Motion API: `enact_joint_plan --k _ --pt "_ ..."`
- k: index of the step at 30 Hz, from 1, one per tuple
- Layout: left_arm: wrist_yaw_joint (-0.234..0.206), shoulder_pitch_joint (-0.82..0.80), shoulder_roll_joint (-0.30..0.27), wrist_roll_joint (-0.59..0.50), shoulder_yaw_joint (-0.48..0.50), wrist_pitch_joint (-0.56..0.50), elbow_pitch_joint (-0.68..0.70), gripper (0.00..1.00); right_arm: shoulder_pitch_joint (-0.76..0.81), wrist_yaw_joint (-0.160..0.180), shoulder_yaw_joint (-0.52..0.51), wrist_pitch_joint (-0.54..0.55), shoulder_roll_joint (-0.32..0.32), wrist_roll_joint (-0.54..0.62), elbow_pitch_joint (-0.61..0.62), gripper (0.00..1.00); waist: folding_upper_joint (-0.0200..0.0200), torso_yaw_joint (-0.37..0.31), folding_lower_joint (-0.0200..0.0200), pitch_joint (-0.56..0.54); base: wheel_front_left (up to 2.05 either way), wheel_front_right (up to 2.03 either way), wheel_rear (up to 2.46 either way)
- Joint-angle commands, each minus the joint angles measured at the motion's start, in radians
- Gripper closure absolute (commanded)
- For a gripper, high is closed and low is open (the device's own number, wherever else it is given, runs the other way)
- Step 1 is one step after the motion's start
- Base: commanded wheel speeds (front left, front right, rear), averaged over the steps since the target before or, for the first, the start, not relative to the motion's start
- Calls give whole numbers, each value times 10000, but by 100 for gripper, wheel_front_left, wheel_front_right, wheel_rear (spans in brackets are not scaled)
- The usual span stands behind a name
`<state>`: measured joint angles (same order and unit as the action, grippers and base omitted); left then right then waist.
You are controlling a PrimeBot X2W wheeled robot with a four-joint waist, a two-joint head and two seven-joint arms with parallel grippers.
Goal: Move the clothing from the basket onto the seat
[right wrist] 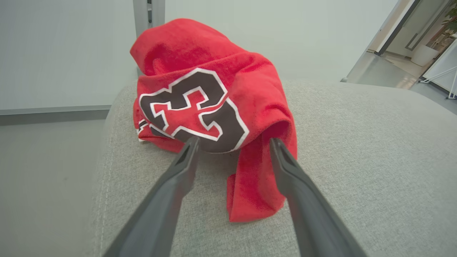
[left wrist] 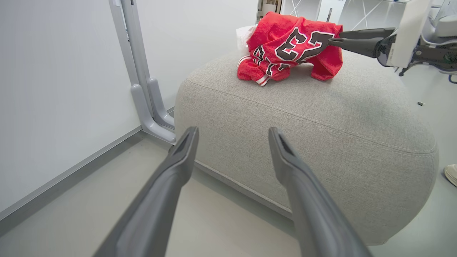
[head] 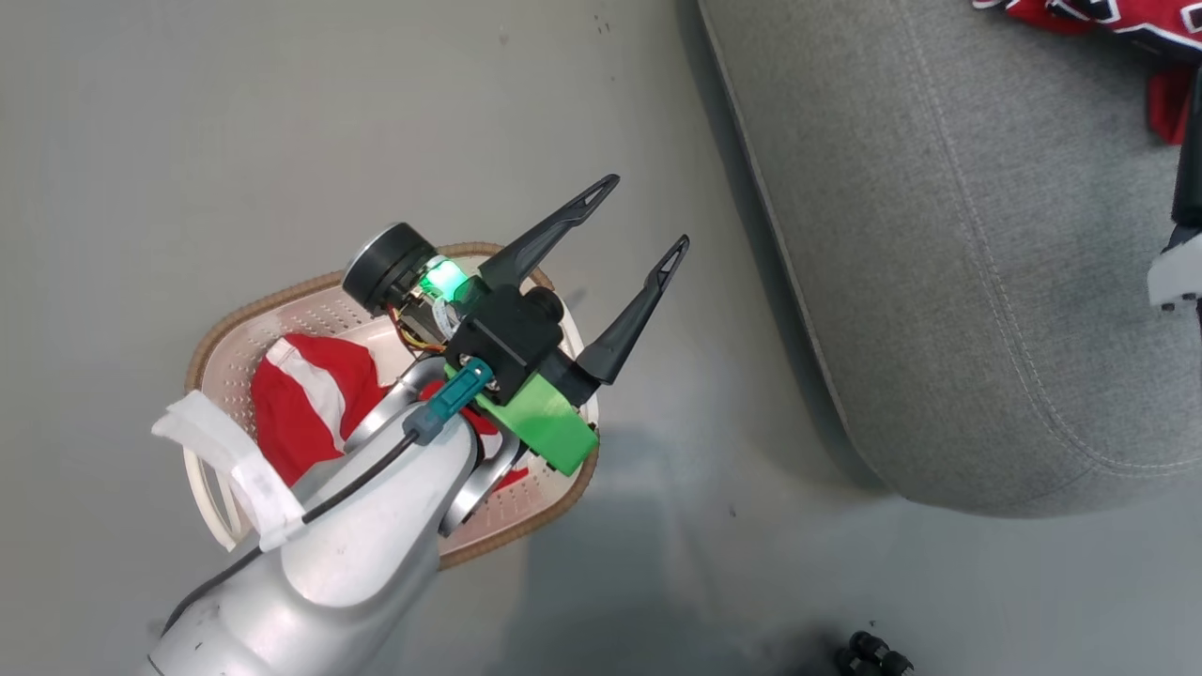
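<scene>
The red jersey (right wrist: 200,100) with its black-and-white number lies bunched on top of the grey seat (right wrist: 357,150). My right gripper (right wrist: 234,140) is open, its fingertips touching the near edge of the jersey on either side of a hanging fold. From the left wrist, the jersey (left wrist: 289,46) sits on the seat (left wrist: 321,117) with the right gripper (left wrist: 334,37) at its side. The red piece with white stripes (head: 305,394) lies in the cream basket (head: 282,314) on the floor. My left gripper (head: 640,214) hovers open and empty above the basket, fingers pointing toward the seat (head: 986,235).
Grey floor (head: 282,113) surrounds the basket and the seat. A white wall panel with a grey upright post (left wrist: 137,71) stands beyond the seat. A shoe tip (left wrist: 450,174) shows at the right of the seat. Small black wheels (head: 873,654) sit at the bottom.
</scene>
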<state>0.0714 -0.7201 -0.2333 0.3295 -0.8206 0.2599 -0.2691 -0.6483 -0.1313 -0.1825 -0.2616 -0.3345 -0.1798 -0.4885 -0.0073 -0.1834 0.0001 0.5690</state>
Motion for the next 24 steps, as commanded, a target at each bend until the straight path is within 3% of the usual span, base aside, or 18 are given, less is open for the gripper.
enact_joint_plan --k 1,10,24 --pt "-75 216 20 127 104 59 -28 0 410 10 11 -28 55 -25 138 0 73 -91 -1 -706 0 0 0" --pt "-308 1311 122 280 1141 56 248 0 2084 10 216 -28 477 -115 1512 0 73 176 -1 -1864 0 0 0" --pt "-307 2917 502 -48 3442 40 430 0 3197 10 927 -26 1296 133 3204 0 73 1699 -1 -2914 0 0 0"
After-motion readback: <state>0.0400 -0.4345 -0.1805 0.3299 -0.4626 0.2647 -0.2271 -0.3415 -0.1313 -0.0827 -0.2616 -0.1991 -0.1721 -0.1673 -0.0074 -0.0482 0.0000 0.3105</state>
